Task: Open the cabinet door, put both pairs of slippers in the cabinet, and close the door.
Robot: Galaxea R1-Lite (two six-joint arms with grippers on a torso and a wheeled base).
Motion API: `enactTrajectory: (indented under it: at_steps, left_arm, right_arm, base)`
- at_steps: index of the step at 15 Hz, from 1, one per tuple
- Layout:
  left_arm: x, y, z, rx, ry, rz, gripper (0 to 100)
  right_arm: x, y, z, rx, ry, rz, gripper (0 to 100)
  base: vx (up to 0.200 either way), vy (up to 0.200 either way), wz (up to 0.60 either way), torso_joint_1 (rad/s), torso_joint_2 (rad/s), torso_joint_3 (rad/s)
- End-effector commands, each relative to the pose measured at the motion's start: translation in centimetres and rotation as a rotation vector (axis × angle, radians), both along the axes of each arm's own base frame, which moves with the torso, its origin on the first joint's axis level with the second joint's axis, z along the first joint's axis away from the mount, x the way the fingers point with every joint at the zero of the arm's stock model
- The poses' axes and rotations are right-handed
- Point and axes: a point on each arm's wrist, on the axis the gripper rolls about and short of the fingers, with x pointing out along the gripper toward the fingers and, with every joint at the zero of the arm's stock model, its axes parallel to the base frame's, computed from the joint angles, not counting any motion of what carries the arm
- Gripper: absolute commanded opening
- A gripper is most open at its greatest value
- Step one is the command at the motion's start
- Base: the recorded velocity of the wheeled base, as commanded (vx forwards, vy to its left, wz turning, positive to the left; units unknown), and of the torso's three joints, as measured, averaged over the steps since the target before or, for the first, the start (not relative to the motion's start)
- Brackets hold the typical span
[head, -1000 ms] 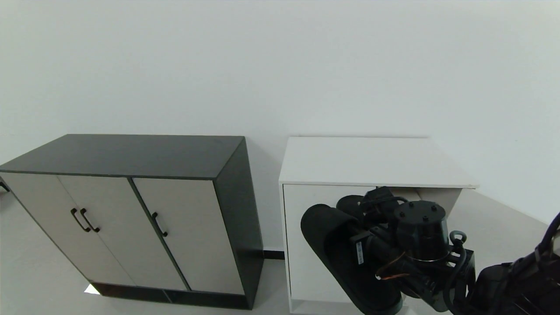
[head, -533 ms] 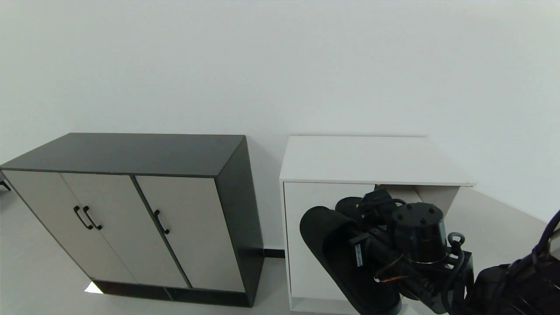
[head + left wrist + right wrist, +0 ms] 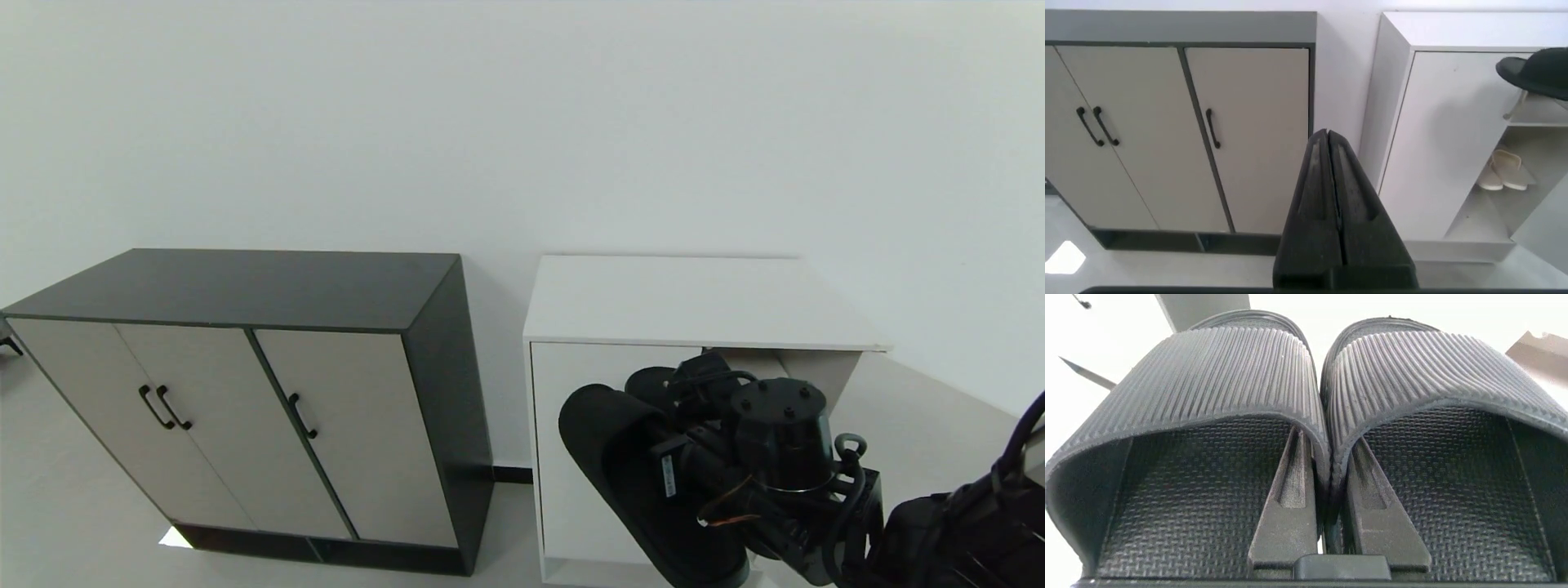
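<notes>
A pair of black ribbed slippers (image 3: 1315, 400) hangs side by side on my right gripper (image 3: 1323, 506), which is shut on their two touching inner walls, one finger (image 3: 1286, 498) inside each. The black slippers (image 3: 629, 465) hang in front of the white cabinet (image 3: 694, 298), mostly in front of its closed left door. Inside the white cabinet (image 3: 1437, 122), a pale pair of slippers (image 3: 1503, 170) lies on the lower shelf. My left gripper (image 3: 1328, 135) is shut on nothing, held back from both cabinets and facing the gap between them.
A black cabinet (image 3: 245, 286) with grey doors (image 3: 343, 425) and black handles stands left of the white one, all its doors shut. Both stand against a plain white wall. Bare floor (image 3: 73, 506) lies in front.
The head view has shifted slightly. The right arm with the black slippers has hardly moved.
</notes>
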Motion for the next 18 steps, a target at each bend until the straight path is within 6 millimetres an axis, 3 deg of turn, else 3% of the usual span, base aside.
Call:
enactTrajectory:
  at_steps: [1, 18]
  left_arm:
    - [0.0, 0.0, 0.0, 0.0, 0.0, 0.0, 0]
    - [0.0, 0.0, 0.0, 0.002, 0.0, -0.001, 0]
  right_arm:
    - [0.02, 0.02, -0.06, -0.002, 0.001, 0.0, 0]
    - [-0.53, -0.58, -0.29, 0.016, -0.015, -0.003, 0]
  base:
    - [0.0, -0.2, 0.0, -0.002, 0.0, 0.007]
    - [0.0, -0.188, 0.0, 0.004, 0.0, 0.002]
